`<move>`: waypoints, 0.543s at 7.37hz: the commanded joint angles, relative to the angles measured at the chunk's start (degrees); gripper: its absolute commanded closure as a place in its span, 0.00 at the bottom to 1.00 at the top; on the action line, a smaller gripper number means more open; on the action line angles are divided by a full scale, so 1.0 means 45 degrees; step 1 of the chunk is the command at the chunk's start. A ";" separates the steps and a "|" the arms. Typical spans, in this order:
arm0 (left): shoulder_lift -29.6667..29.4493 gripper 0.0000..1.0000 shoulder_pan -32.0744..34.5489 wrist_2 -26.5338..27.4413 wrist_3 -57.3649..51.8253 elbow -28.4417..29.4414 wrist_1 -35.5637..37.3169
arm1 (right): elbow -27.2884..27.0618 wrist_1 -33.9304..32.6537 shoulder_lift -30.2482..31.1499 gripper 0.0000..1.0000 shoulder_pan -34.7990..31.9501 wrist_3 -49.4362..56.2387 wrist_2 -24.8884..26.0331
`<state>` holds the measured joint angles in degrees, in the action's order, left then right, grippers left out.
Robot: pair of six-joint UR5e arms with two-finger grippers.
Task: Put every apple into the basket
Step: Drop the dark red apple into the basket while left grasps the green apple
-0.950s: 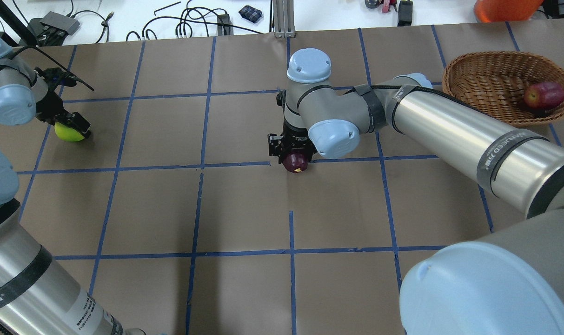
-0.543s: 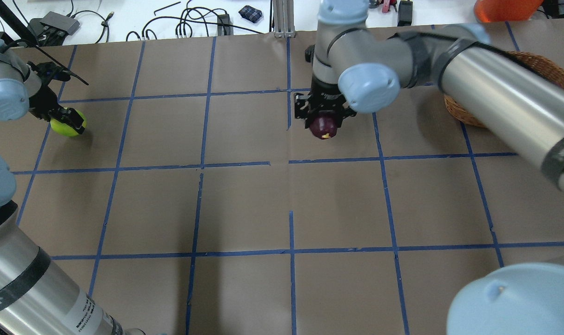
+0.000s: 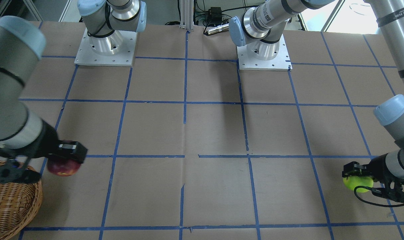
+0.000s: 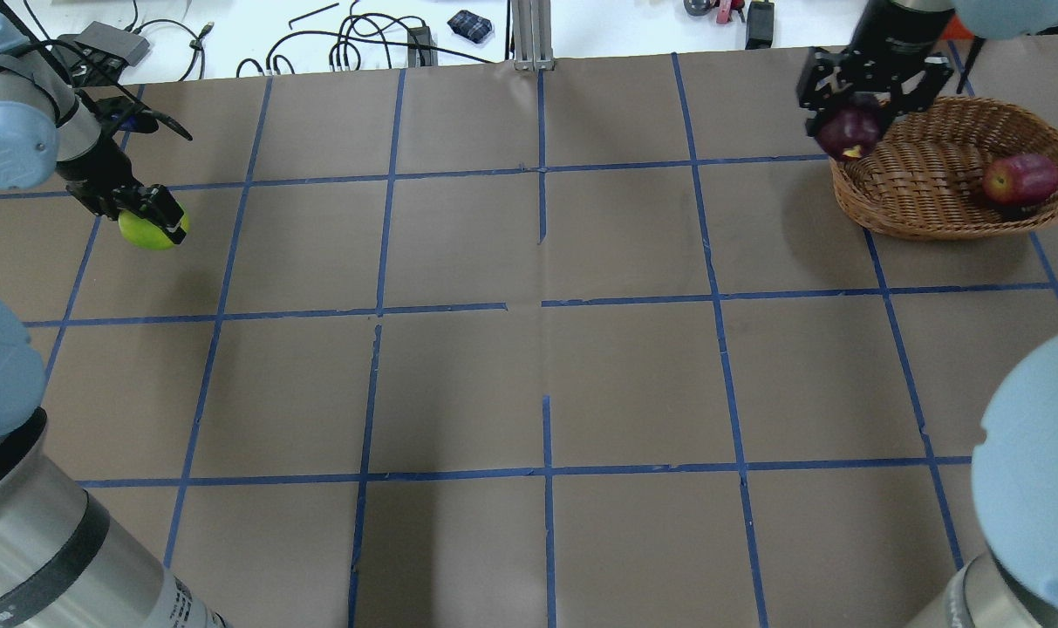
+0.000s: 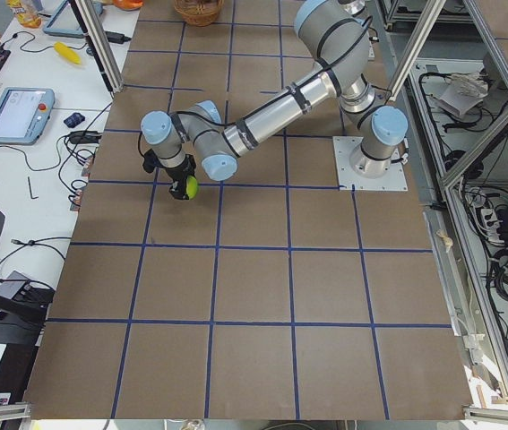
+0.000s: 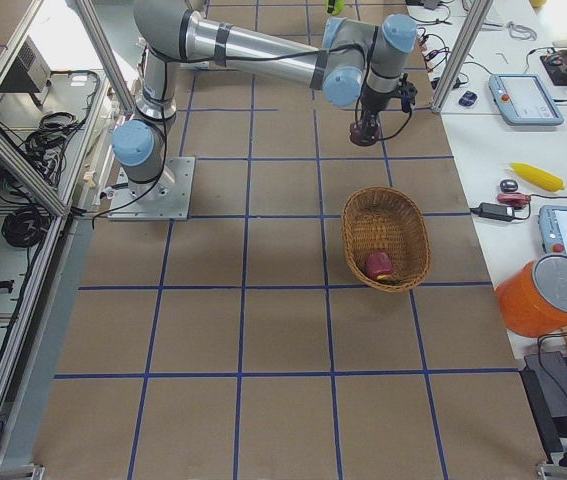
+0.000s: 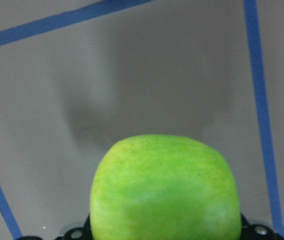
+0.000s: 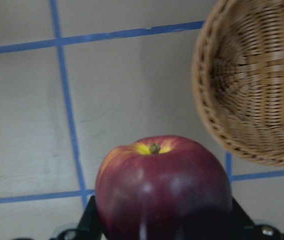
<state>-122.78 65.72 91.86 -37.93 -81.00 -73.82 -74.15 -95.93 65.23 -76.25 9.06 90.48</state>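
My right gripper (image 4: 853, 131) is shut on the dark maroon apple (image 4: 849, 133) and holds it in the air at the left rim of the wicker basket (image 4: 921, 222). The maroon apple fills the right wrist view (image 8: 163, 187), with the basket (image 8: 252, 75) to its upper right. The red apple (image 4: 1020, 179) lies inside the basket. My left gripper (image 4: 149, 225) is shut on the lime green apple (image 4: 147, 232) above the table's far left; the apple fills the left wrist view (image 7: 164, 190). The front-facing view shows both held apples, maroon (image 3: 62, 167) and green (image 3: 357, 183).
Brown paper with blue tape lines (image 4: 542, 305) covers the table. Cables and small tools (image 4: 354, 39) lie beyond the far edge. An orange container (image 4: 938, 17) stands behind the basket. The two arm bases (image 3: 105, 46) stand at the robot's side.
My right gripper has carried the maroon apple from mid-table to the right and away, up to the basket's rim. My left gripper has lifted the green apple and shifted it slightly right.
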 commanded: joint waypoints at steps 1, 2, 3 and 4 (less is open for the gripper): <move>0.0990 0.62 0.1112 -0.0022 0.2263 -0.0629 -0.0743 | 0.0071 -0.2204 -0.1247 1.00 0.1588 0.2839 0.1098; 0.1382 0.63 0.1756 -0.0022 0.3281 -0.1000 -0.0763 | 0.0032 -0.3126 -0.1717 1.00 0.1863 0.3410 0.1549; 0.1695 0.66 0.2401 -0.0254 0.4742 -0.1352 -0.0860 | 0.0032 -0.3386 -0.1954 1.00 0.2117 0.3474 0.1592; 0.1969 0.67 0.3123 -0.0836 0.6226 -0.1839 -0.0880 | 0.0032 -0.3795 -0.2362 1.00 0.2197 0.3494 0.2212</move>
<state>-115.69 75.79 90.44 -18.12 -86.76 -77.49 -73.97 -110.33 56.84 -67.36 23.94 97.78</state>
